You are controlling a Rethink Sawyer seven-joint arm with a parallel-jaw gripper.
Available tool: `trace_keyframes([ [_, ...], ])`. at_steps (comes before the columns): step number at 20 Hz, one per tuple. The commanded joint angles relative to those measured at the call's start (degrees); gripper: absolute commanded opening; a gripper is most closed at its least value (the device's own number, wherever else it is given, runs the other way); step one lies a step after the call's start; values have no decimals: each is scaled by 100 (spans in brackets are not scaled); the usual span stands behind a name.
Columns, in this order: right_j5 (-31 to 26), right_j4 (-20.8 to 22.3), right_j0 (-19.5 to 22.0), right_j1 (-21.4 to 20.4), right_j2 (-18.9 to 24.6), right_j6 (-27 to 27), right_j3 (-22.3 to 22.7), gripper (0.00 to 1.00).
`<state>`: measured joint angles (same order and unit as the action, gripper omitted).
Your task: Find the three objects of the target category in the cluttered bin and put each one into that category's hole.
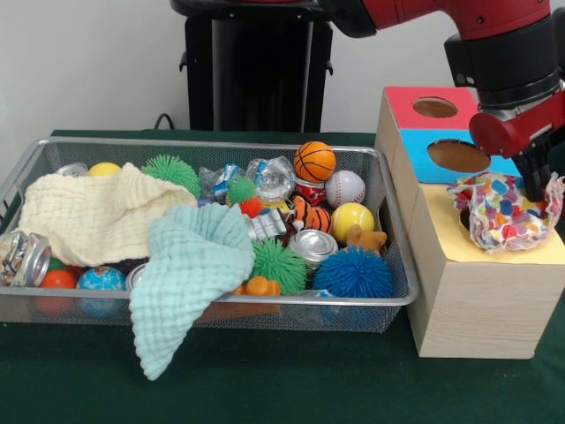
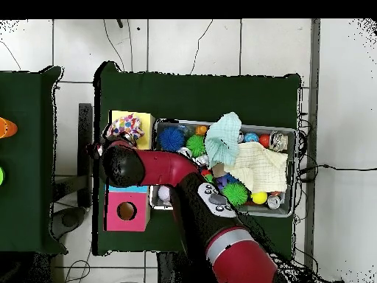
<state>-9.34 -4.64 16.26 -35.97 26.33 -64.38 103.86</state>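
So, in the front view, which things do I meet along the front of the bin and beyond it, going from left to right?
Silver can → globe ball → mint green cloth → green spiky ball → blue spiky ball → wooden box → colourful dotted cloth.

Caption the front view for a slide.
Sawyer's tool at a multicolored dotted cloth on the wooden box's yellow section, beside a cluttered wire bin.

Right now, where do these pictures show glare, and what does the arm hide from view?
Front view: light glints on the silver can and the crinkled foil wrapper. Overhead view: the arm covers the middle of the box, so only its yellow end and red end show.
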Motion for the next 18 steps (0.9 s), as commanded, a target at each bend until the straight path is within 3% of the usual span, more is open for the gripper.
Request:
trace_keyframes([
  [1, 237, 35, -29, 133, -501, -1182, -357, 0],
  [3, 207, 53, -63, 160, -579, -1156, -378, 0],
  [7, -412, 231, -569, 298, -1461, -930, -683, 0],
  [18, -325, 331, -656, 522, -1649, -732, -799, 0],
])
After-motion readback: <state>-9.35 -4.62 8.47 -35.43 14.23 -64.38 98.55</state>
